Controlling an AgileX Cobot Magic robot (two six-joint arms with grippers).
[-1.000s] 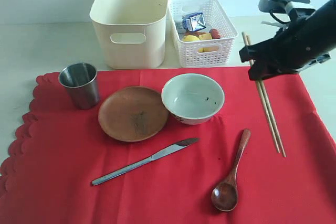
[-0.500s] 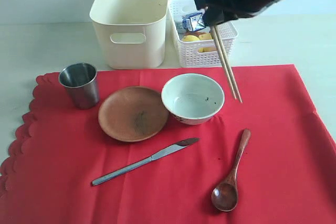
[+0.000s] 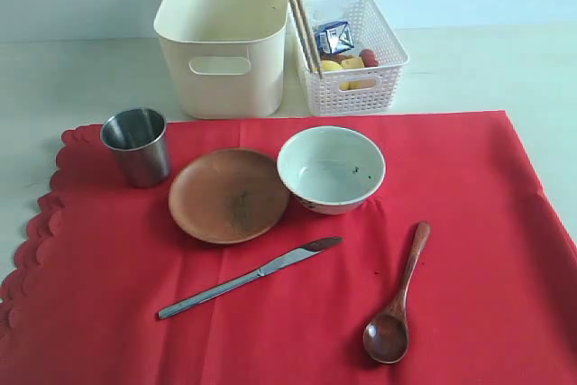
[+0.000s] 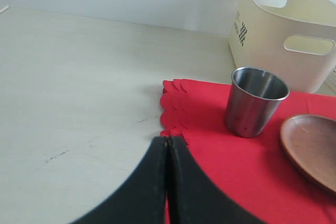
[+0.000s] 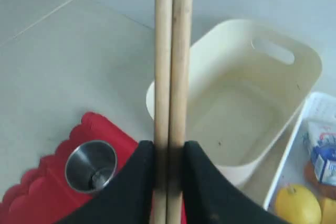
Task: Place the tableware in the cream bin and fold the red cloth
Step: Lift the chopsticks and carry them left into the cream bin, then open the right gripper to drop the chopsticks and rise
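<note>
Now airborne: chopsticks lifted clear of the red cloth.
Right gripper clamps them by the cream bin's right rim; left gripper closed, empty.

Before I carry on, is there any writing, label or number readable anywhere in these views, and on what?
No text can be read.
Cream bin: small dark dotted patch on one side wall, seen in the left wrist view; no letters legible.
Blue and white carton in the white basket: print too small and blurred.
Bowl: dark specks inside, not lettering.
</note>
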